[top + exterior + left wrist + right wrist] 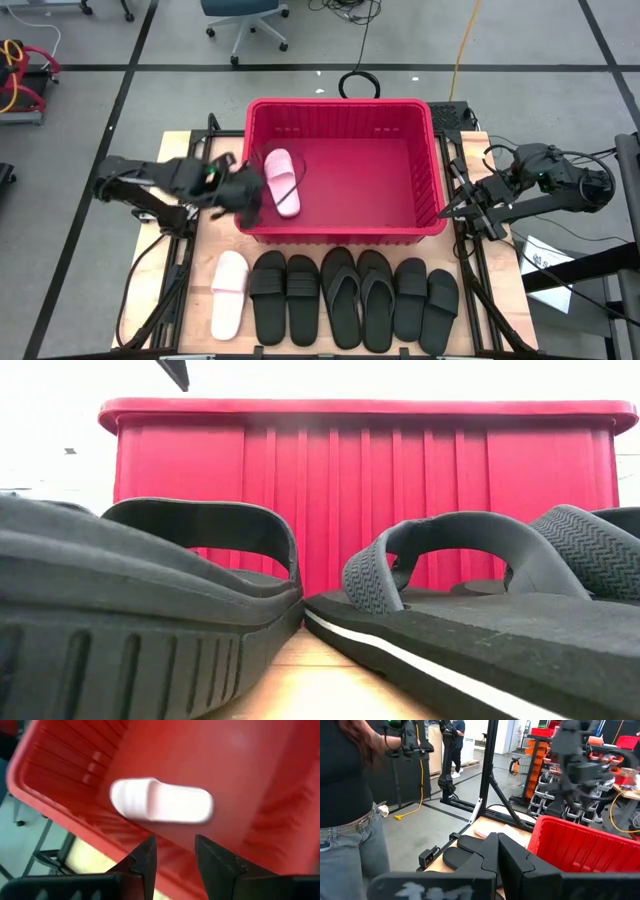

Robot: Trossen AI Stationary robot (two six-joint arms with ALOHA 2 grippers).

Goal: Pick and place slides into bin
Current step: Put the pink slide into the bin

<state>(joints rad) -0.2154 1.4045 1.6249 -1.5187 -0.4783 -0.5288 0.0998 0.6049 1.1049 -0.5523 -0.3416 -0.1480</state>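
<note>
One pink slide (282, 182) lies inside the red bin (340, 235), left end. Left gripper (243, 192) hovers above it, fingers apart, empty. Seven slides (335, 297) remain in a row on the near table; right gripper (458, 208) waits beside the bin, fingers together.

- Even overhead light; soft shadows under the bin (340, 232).
- Low view: background at 12 o'clock blown white, near slides (140, 610) soft.
- Left wrist view motion-blurred.

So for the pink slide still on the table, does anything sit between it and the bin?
Nothing visible does. The pink slide lies at the left end of the row, and bare table separates it from the red bin. The open left gripper hangs over the bin's left rim.
</note>
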